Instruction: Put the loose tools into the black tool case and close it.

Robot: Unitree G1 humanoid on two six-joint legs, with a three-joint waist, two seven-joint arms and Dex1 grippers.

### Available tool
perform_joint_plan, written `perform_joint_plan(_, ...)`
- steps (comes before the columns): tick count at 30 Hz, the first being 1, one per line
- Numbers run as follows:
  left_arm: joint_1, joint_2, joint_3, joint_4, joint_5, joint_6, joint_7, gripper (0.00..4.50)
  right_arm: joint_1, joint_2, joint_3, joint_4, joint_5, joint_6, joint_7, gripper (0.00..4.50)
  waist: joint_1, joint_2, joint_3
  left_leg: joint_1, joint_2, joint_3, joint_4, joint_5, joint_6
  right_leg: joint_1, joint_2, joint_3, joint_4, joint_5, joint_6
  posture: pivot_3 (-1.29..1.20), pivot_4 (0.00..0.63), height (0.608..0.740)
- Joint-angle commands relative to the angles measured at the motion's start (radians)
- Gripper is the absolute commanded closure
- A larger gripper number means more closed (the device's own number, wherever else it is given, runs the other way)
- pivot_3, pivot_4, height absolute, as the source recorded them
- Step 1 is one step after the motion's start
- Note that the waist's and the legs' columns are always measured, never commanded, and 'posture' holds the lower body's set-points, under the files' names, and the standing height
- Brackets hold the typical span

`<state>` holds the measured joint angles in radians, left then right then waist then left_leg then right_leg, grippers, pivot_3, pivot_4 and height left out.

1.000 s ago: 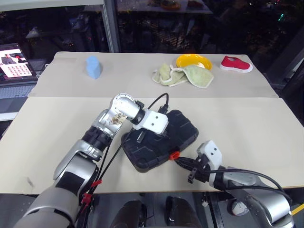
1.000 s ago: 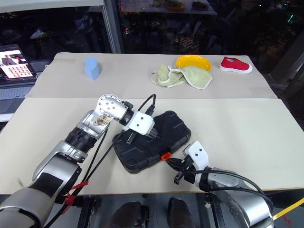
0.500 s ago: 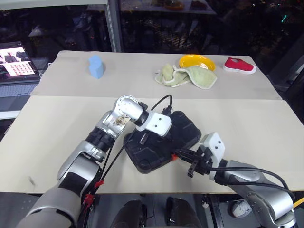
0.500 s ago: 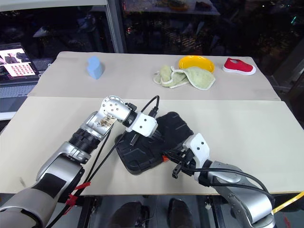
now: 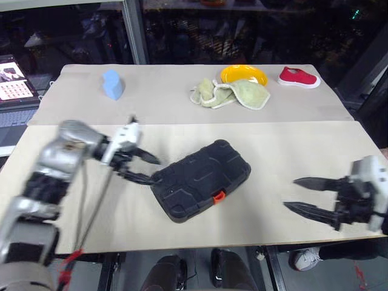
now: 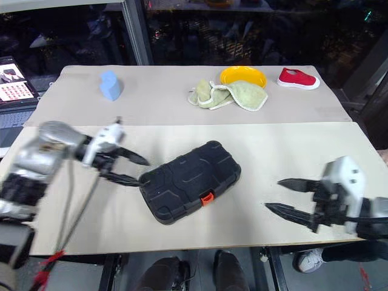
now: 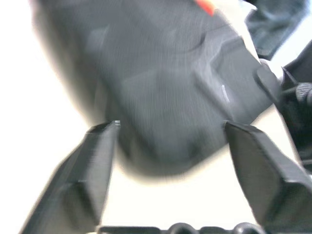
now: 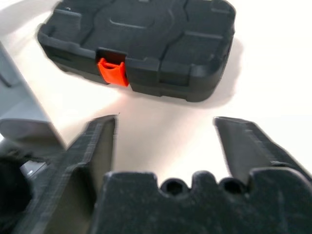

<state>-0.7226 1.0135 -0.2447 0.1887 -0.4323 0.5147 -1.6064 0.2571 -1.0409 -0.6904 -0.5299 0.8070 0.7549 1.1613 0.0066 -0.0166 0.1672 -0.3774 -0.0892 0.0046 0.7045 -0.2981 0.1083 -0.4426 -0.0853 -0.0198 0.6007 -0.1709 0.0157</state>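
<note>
Right wrist view shows the right gripper point(image 8: 165, 141) with its two black fingers spread wide and nothing between them, aimed at the long side of the black tool case point(image 8: 141, 46) where the orange latch point(image 8: 113, 72) sits. From the head camera, that gripper point(image 5: 306, 195) hangs near the front edge of the table point(image 5: 291, 145), well apart from the case and off to its right. The case point(image 5: 200, 180) lies lid-up and shut in the middle of the near table, set at a slant, with the latch point(image 5: 219, 196) on the edge facing the robot. The left gripper point(image 5: 148, 170) is just beside the case's left end, jaws also wide and empty; whether a fingertip touches the shell I cannot tell.

No loose tool lies on the table, and the lid looks seated all round, so the packing appears done and what is left is a clean retreat. To do that well, both arms should draw away without brushing the case, since a nudge at its left end could swivel it. If the latch needs checking, a light press from the right fingertip straight onto the orange tab, with the left gripper bracing the far corner, would be safest.

Farther back on the table rest a blue block point(image 5: 112, 83), a crumpled green cloth point(image 5: 233, 94), a yellow plate point(image 5: 244, 74) and a red shoe point(image 5: 297, 77), none of them in the way.
</note>
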Motion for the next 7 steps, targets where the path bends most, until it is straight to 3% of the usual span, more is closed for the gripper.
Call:
perform_joint_plan(1, 0.036, 0.099, 0.102, -0.085, -0.108, 0.099, -0.008, 0.12, -0.011, -0.059, -0.080, 0.071, 0.039, 0.006, 0.123, 0.04, 0.012, 0.001, 0.001, 0.000, 0.000, 0.000, 0.000, 0.000, 0.000, 0.000, -0.001, 0.000, -0.001, 0.000, 0.000, 0.00, 0.150, 0.732)
perform_joint_plan(7, 0.155, 0.113, 0.245, -0.150, -0.125, 0.119, 0.067, 0.12, -0.127, -0.094, -0.036, 0.182, 0.065, 0.009, 0.140, 0.04, 0.026, 0.002, 0.001, -0.002, -0.003, 0.000, 0.000, -0.003, -0.009, 0.001, -0.005, -0.004, -0.006, 0.001, 0.002, 0.00, 0.150, 0.732)
